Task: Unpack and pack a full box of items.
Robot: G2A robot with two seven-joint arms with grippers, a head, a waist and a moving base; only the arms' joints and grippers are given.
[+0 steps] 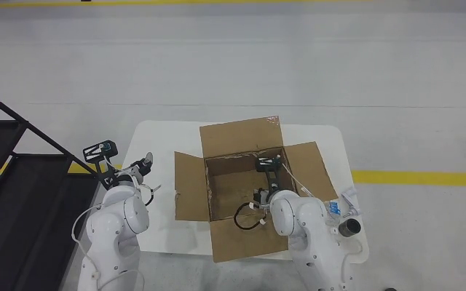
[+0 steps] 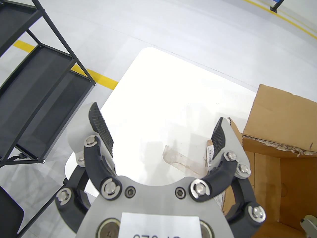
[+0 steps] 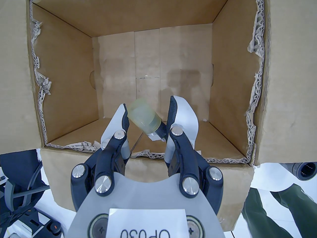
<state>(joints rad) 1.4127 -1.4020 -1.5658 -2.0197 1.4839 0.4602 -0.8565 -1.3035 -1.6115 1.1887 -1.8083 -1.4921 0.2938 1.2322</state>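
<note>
An open cardboard box [image 1: 240, 140] stands in the middle of the white table [image 1: 160, 138], its four flaps folded out. In the right wrist view the box floor [image 3: 153, 58] is bare. My right gripper [image 3: 148, 111] hangs inside the box opening and is shut on a small pale yellow translucent bottle [image 3: 143, 117], held tilted with its dark end between the pads. From above, that gripper [image 1: 268, 166] sits near the middle of the box opening. My left gripper [image 2: 158, 117] is open over the bare table beside the box's outer flap [image 2: 279, 115], holding nothing; the top view shows it [image 1: 147, 161] at the table's left edge.
A dark cylinder [image 1: 351, 228] and a white-and-blue packet [image 1: 338, 206] lie on the table to the right of the box. The black-and-teal camera mount on my left wrist sits by the table's left edge. A black shelf cart [image 2: 42, 95] stands off the table on the left. Loose clear tape [image 2: 178, 159] hangs from the flap.
</note>
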